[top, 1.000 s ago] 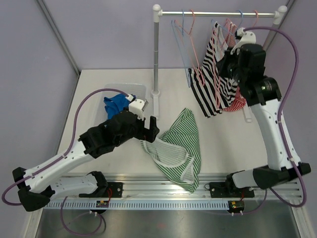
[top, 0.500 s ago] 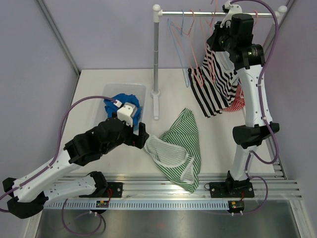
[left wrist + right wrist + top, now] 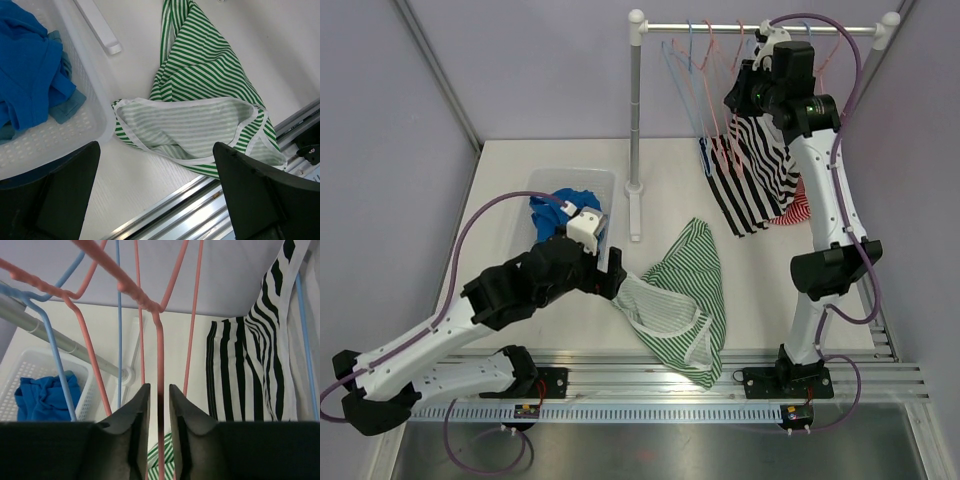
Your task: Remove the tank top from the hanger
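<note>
The right pincer [image 3: 160, 390] sits high, just under the rail [image 3: 720, 27], hemmed in by hanger wires on both sides. Its fingers stand narrowly parted, loose around a pink hanger [image 3: 160, 340] wire. The black-and-white tank top [image 3: 240, 370] hangs just beside it, on its right in the wrist view, on a blue wire.

The left pincer [image 3: 156, 147] is spread wide above a green striped top [image 3: 200, 75], with the basket [image 3: 95, 125] wall beside one finger.

Two striped tops hang, the other a red one [image 3: 802, 205]. One green top lies flat and one blue cloth [image 3: 30, 75] is in the basket. The hangers are too tangled to count.
</note>
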Controlling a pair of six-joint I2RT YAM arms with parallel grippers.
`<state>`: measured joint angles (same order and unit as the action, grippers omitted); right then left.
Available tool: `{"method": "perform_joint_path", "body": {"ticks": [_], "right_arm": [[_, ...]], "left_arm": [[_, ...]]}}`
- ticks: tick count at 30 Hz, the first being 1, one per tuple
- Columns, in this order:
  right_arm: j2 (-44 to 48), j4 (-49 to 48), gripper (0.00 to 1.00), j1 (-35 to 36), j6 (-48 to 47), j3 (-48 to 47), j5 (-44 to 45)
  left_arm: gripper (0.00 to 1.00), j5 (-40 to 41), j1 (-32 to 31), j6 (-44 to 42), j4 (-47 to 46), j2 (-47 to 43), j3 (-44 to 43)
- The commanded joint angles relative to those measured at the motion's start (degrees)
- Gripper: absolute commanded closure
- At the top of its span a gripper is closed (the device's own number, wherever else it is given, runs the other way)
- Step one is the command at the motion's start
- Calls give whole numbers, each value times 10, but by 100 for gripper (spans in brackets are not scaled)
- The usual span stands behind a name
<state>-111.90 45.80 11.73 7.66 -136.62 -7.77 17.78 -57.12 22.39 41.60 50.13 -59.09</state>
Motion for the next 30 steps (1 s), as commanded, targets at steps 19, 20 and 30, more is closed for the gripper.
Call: {"method": "perform_joint_path", "body": {"ticks": [19,20,30], "right_arm": [[521,-69,0,-2,16,372,91],[542,-73,1,-2,21,395,55],[671,-112,1,-2,44,529,-58]], "left_arm": [[1,-106,-78,-8,-230,453,-84],[1,-119,-80,-8,-238,468,-91],[1,-104,-80,31,-231,644,-147]]}}
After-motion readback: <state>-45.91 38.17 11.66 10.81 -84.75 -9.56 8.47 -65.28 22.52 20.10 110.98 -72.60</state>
